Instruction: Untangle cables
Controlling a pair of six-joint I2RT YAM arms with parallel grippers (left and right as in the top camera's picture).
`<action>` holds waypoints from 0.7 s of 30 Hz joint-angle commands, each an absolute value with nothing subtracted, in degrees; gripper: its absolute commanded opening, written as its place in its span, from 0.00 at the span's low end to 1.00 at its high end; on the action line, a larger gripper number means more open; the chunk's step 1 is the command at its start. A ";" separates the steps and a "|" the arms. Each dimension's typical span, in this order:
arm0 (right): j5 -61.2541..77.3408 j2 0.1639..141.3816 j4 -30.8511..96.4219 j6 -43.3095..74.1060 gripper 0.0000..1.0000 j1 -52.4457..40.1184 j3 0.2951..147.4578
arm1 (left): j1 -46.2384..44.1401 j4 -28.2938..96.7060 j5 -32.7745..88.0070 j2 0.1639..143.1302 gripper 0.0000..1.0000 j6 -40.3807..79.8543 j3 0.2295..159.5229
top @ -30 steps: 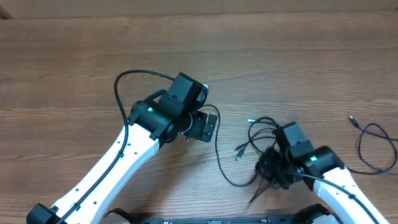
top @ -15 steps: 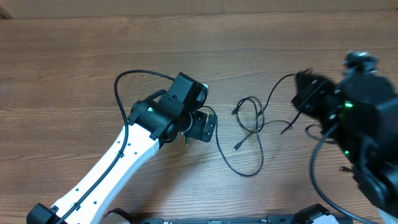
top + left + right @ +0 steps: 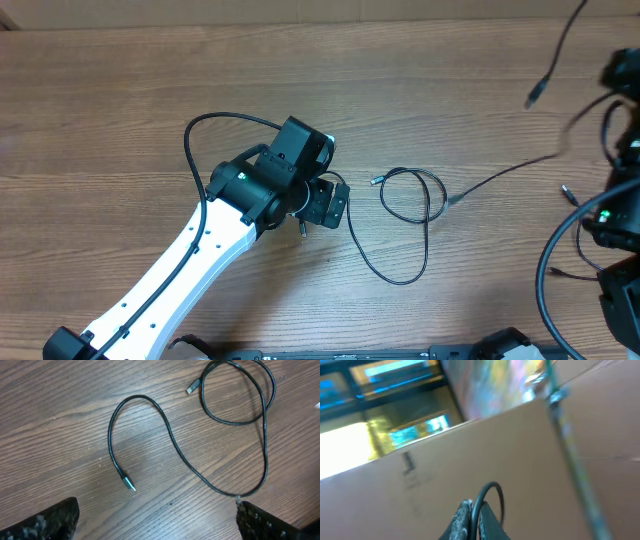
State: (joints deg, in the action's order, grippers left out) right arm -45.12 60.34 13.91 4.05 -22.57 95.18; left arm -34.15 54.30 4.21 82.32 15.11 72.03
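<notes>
Cables (image 3: 405,195) lay looped on the wooden table (image 3: 120,100) just beside the left gripper (image 3: 157,519), whose jaws stood wide apart; the right gripper (image 3: 470,517), up high, had one cable (image 3: 487,491) pinched tight

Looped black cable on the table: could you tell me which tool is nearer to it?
Left. The left tool hovers over the looped cable; the right tool, gripping another cable, is lifted far to its right.
</notes>
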 commanded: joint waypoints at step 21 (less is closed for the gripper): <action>-56.03 94.00 11.07 -12.38 0.04 26.35 96.07 | -34.44 54.17 3.88 82.39 1.00 16.12 72.47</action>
State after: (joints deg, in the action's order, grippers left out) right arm -54.50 92.60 7.29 -18.41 20.80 95.46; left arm -34.15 54.33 4.21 82.32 15.11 72.03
